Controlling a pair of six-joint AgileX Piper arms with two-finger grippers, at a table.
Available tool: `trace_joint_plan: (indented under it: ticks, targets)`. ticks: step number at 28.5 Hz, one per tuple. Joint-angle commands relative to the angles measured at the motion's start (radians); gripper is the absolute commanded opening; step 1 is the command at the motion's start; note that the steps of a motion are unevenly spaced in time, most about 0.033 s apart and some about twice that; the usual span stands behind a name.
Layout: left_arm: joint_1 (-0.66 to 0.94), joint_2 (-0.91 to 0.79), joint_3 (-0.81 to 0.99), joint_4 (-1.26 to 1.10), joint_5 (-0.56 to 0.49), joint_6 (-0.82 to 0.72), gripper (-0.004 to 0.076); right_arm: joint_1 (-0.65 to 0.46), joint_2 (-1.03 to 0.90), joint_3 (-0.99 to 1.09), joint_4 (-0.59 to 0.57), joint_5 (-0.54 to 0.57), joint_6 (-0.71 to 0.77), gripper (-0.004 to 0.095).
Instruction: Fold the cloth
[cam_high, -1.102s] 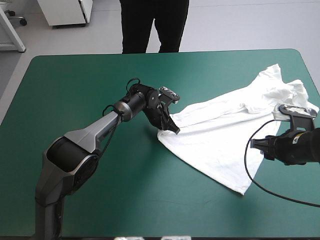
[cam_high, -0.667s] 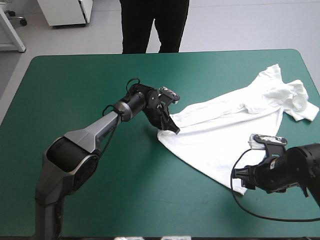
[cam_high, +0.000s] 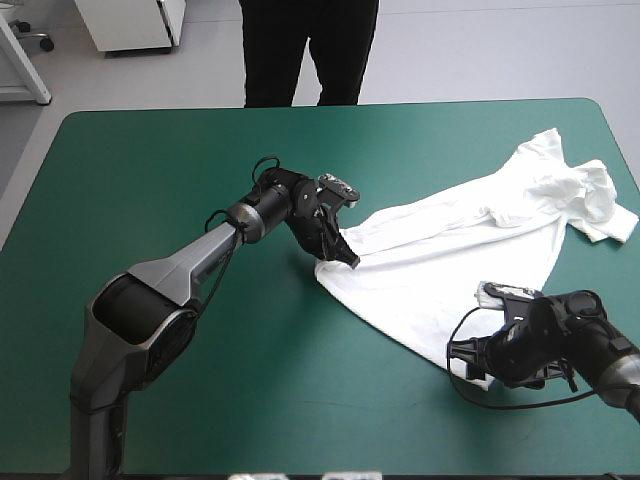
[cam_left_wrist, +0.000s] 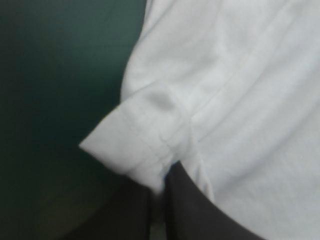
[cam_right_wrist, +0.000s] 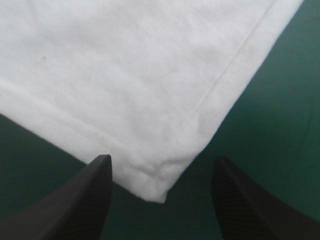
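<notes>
The white T-shirt (cam_high: 450, 240) lies spread but wrinkled on the right half of the table, its collar and sleeves toward the far right corner. My left gripper (cam_high: 345, 255) is shut on the T-shirt's left hem corner. In the left wrist view the turned-over hem (cam_left_wrist: 135, 145) runs into the nearly closed black fingers (cam_left_wrist: 200, 215). My right gripper (cam_high: 468, 362) stands open at the shirt's near hem corner. In the right wrist view that corner (cam_right_wrist: 155, 190) lies on the table between the two spread fingers (cam_right_wrist: 95, 195), untouched.
Teal-green cover (cam_high: 150, 170) shows over the left half of the table and along the front edge. One sleeve (cam_high: 605, 215) lies close to the table's right edge.
My right arm has swung from the sleeve at the right edge toward the front and left, down to the shirt's near hem corner. The left gripper and the shirt have stayed put.
</notes>
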Motion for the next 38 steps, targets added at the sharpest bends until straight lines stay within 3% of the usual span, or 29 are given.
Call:
trace_joint_plan:
  ticks: [1, 7, 11, 18, 27, 38]
  targets:
    - [-0.008, -0.029, -0.011, -0.011, -0.025, 0.004, -0.0009, 0.002, 0.03, -0.01, 0.001, -0.047, -0.015, 0.0516]
    - [-0.008, -0.028, -0.011, -0.007, -0.029, 0.004, -0.0009, 0.002, 0.126, 0.056, 0.014, -0.078, -0.033, 0.0336]
    - [-0.008, -0.028, -0.011, -0.011, -0.026, 0.004, -0.0009, 0.002, 0.123, 0.056, 0.008, -0.087, -0.044, 0.0]
    - [0.025, -0.059, -0.018, -0.009, -0.004, -0.034, -0.0009, 0.002, 0.123, -0.042, -0.085, -0.089, -0.044, -0.0017]
    - [0.197, -0.269, -0.028, -0.009, 0.005, -0.048, -0.0009, 0.0, 0.127, -0.391, -0.25, -0.073, -0.085, -0.0017]
    - [0.301, -0.534, -0.028, 0.013, -0.025, -0.043, -0.0009, -0.065, 0.216, -0.893, -0.21, -0.047, -0.304, -0.0017]
